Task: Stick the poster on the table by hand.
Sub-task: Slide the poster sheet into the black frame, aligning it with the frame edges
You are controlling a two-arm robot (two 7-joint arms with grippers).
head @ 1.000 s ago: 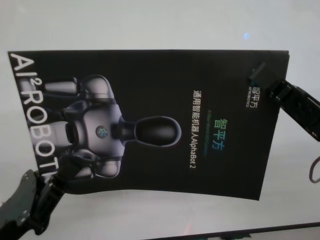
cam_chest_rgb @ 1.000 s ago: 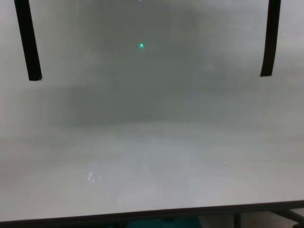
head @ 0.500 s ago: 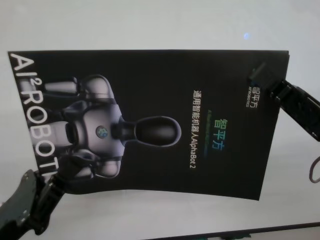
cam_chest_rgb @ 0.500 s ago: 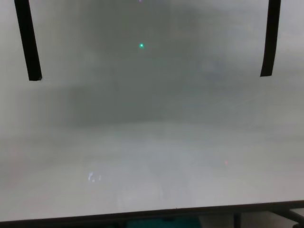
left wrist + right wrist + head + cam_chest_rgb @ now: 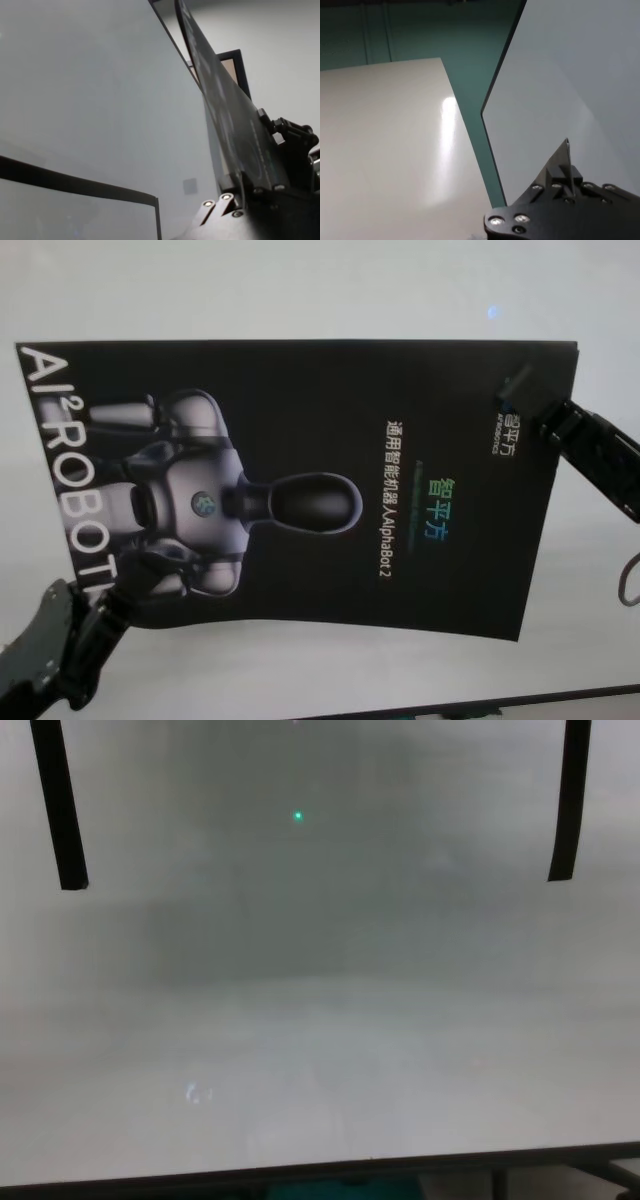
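The poster (image 5: 300, 480), black with a silver robot figure and white lettering, hangs above the table (image 5: 300, 290), its print facing up and its near edge sagging a little. My left gripper (image 5: 105, 600) is shut on the poster's near left corner. In the left wrist view the poster (image 5: 225, 110) shows edge-on, clamped in the left gripper (image 5: 250, 185). My right gripper (image 5: 522, 388) is shut on the far right corner, one finger lying on the printed face. The chest view shows only the table (image 5: 320, 1020), with a shadow across it.
Two narrow black tape strips (image 5: 58, 805) (image 5: 570, 800) lie on the table, one at the far left and one at the far right. The table's dark near edge (image 5: 320, 1165) runs along the bottom. A teal floor (image 5: 470, 60) shows past the table's corner.
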